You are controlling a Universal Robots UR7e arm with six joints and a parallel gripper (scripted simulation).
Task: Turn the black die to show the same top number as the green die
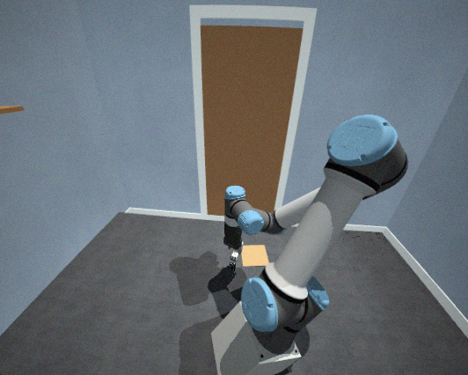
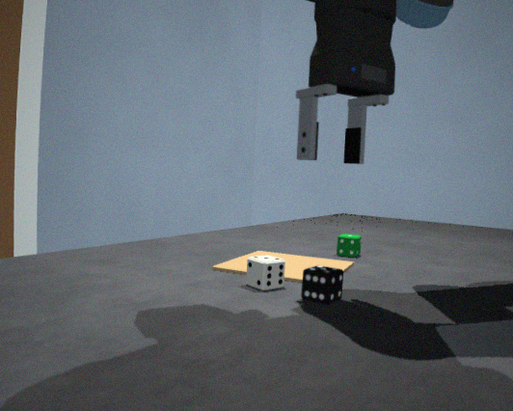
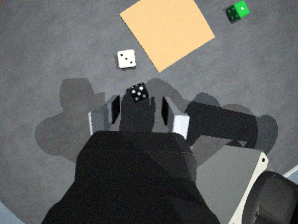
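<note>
Arm pose: we see the arm bent over at the wrist, its gripper pointing down, high above the dice.
Fingers: we have them wide open, holding nothing.
Mat edges: we see the tan mat lying flat, the white die just beside one edge with three up, and the green die off another side, one up.
Room: we see floor between the white and black dice.
Black die: we find the black die off the mat, five up, below the fingertips; the wrist view places it between them sideways, slightly ahead.
</note>
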